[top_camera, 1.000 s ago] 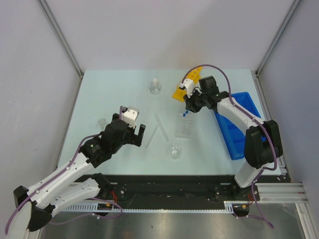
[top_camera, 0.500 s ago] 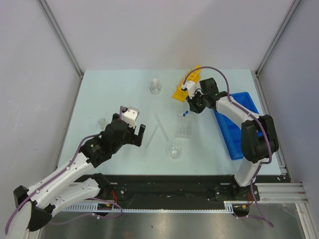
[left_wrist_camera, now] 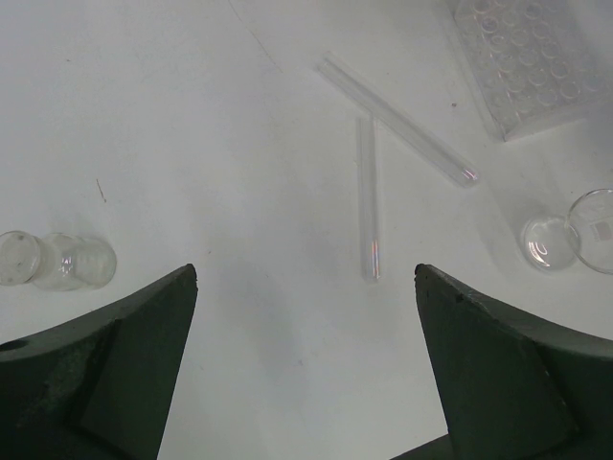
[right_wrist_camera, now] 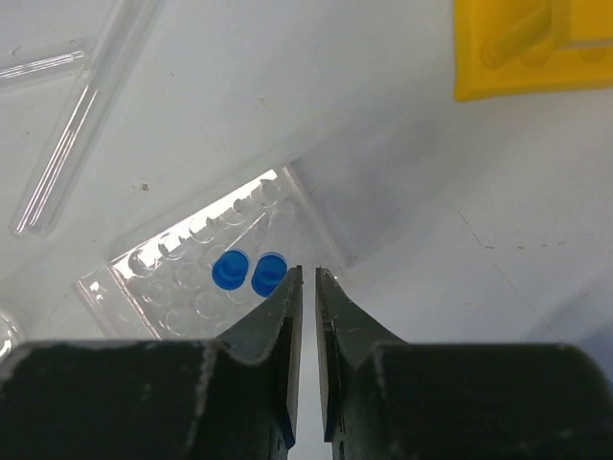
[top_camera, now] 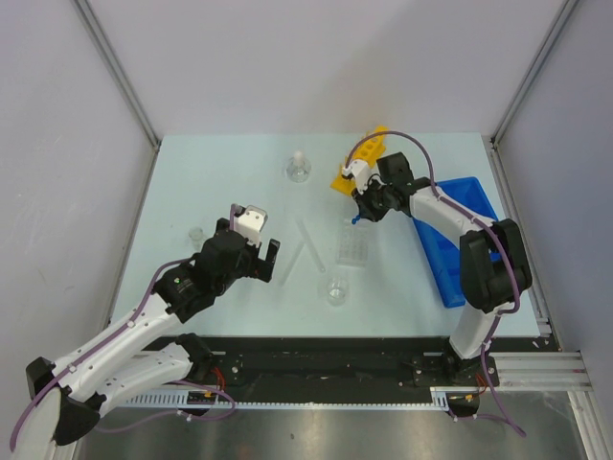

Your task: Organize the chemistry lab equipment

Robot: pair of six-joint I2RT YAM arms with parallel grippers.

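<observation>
Blue-capped tubes (right_wrist_camera: pixel 251 271) standing on clear tray (right_wrist_camera: pixel 163 287), just left of right gripper (right_wrist_camera: pixel 306 276) tips. Jaws pinched near-shut, nothing seen btwn. Risk: tips clip caps, tubes topple. Left gripper (left_wrist_camera: pixel 306 273) spread wide, empty.

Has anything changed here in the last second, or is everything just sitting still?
The right arm swung its elbow leftward while the right gripper barely shifted, and its jaws narrowed to a slit. The blue caps by its tips, over the tray, show no grip on them. The left gripper stayed open and still, and the loose tubes did not move.
</observation>
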